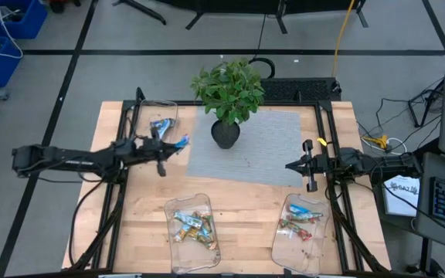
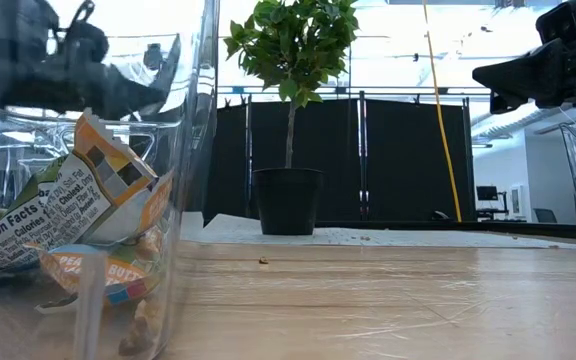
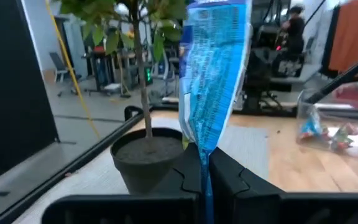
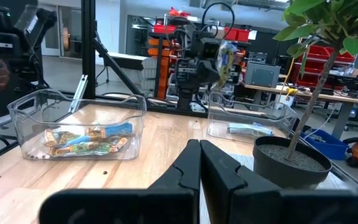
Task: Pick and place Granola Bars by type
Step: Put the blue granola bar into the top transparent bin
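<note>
My left gripper (image 1: pixel 172 147) is over the table's left part, beside the grey mat, shut on a blue-white granola bar (image 3: pixel 213 87). The same bar (image 1: pixel 181 142) also shows in the high view. Another blue-white bar (image 1: pixel 161 123) lies in the clear tray (image 1: pixel 141 116) at the far left. Two clear trays near the front edge hold more bars. The middle tray (image 1: pixel 174 259) has several green-yellow-orange bars (image 1: pixel 194 225). The right tray (image 1: pixel 284 255) has several red-blue bars (image 1: pixel 302 220). My right gripper (image 1: pixel 290 165) waits at the right, shut with nothing in it. My left gripper pinches one end of the blue-white bar (image 3: pixel 204 152) between its two fingers (image 3: pixel 229 177). The fingers lie level and point toward the table's right side. The bar stands up from the fingertips, tilted a little, and is lifted clear of the table.
A potted plant (image 1: pixel 229 96) stands at the far edge of the grey mat (image 1: pixel 269 150), just right of my left gripper. Black frame rails (image 1: pixel 327 123) run along the table's sides. Bare wood (image 1: pixel 246 208) lies between the front trays.
</note>
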